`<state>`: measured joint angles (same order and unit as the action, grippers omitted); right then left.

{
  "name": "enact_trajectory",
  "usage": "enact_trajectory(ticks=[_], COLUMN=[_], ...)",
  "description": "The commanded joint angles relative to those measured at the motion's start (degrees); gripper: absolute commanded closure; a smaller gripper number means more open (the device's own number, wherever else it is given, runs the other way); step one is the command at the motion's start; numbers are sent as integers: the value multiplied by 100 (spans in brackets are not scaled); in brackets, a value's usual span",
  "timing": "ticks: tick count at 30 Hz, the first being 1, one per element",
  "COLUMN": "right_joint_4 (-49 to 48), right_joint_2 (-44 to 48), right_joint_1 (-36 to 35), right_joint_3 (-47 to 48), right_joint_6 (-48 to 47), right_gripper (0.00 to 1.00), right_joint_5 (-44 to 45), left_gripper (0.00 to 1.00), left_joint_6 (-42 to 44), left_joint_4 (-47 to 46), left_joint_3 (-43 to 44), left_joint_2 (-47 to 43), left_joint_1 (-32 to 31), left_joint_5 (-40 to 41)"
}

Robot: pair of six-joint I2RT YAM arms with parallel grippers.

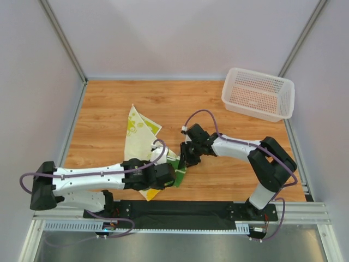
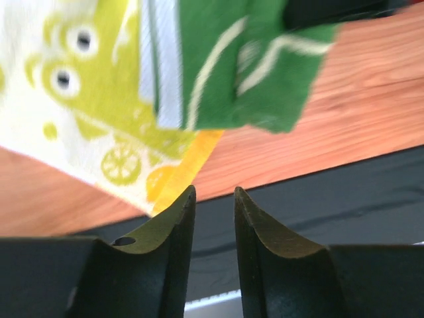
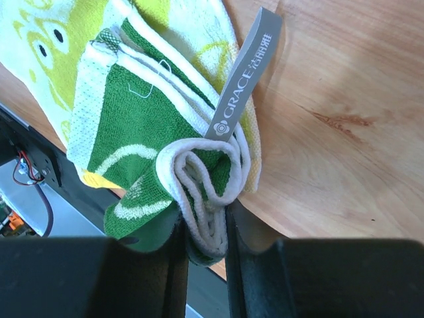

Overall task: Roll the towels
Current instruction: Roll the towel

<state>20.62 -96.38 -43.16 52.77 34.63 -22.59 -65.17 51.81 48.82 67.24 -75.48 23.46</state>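
Note:
The dark green towel with white lines is bunched into a loose roll, lifted slightly off the wood. My right gripper is shut on its curled white-edged end; a grey label sticks up from it. In the top view the right gripper sits just above the green towel. The cream-yellow towel with lime patterns lies spread beneath and to the left. My left gripper is open with nothing between its fingers, just short of the green towel and the cream towel.
A white perforated basket stands at the back right of the wooden table. A black strip runs along the table's near edge, right under the left gripper. Grey walls close in the left, right and back.

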Motion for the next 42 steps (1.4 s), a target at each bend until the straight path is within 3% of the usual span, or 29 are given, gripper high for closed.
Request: enact_trajectory(ticks=[1, 7, 12, 30, 40, 42], right_joint_4=[275, 416, 416, 557, 750, 759], right_joint_2=[5, -48, -48, -65, -162, -197], right_joint_1=[-105, -158, -158, -158, -158, -158], right_joint_3=[216, 321, 304, 453, 699, 708], right_joint_6=[-115, -132, -150, -229, -273, -308], right_gripper=[92, 93, 93, 93, 93, 93], right_joint_5=[88, 53, 18, -26, -44, -79], left_gripper=[62, 51, 46, 37, 37, 41], left_joint_6=[820, 2145, 2438, 1534, 1129, 1059], left_joint_4=[-127, -1312, -1885, -1990, -2386, -2395], left_joint_3=[751, 1271, 1376, 383, -179, -320], left_joint_2=[394, 1492, 2161, 2706, 2935, 2900], left_joint_1=[-501, -977, -995, -986, -995, -995], left_joint_5=[1315, 1697, 1600, 1829, 1398, 1407])
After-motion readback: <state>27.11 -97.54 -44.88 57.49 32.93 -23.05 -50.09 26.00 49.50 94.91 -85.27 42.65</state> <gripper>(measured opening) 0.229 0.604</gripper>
